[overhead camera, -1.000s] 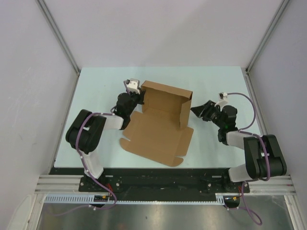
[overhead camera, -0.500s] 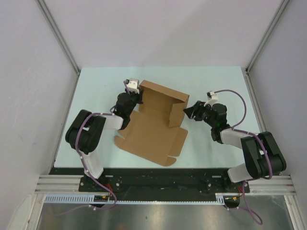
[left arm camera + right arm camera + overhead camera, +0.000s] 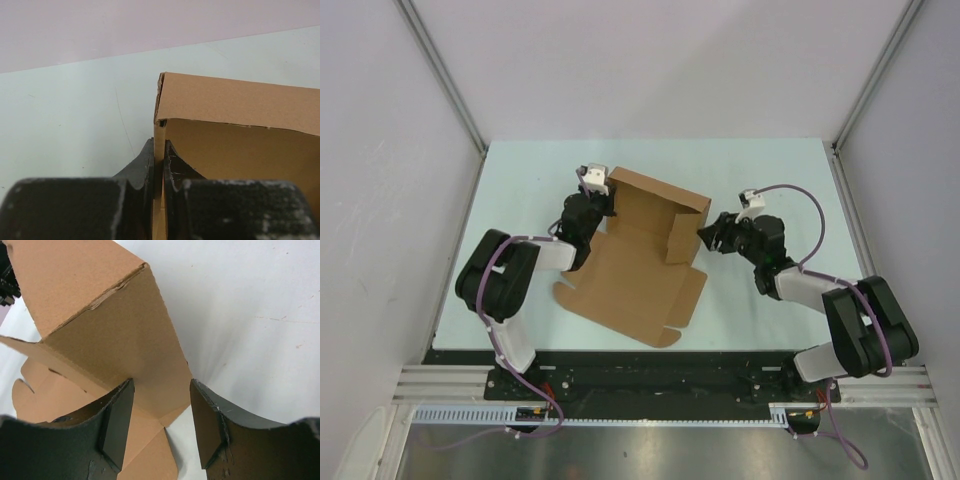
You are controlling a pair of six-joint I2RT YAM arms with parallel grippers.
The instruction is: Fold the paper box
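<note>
The box (image 3: 640, 265) sits mid-worktop (image 3: 520, 200), partly formed. We see the far wall and both side flaps standing, while the wide near panel with its tabs lies flat. By our reckoning less than half is done: the near panel and tuck-ins remain. Our left gripper (image 3: 159, 157) is clamped tight on the far wall's left end. Our right gripper (image 3: 161, 405) stands about half open, jaws astride the right flap's edge; we cannot tell whether they touch it.
</note>
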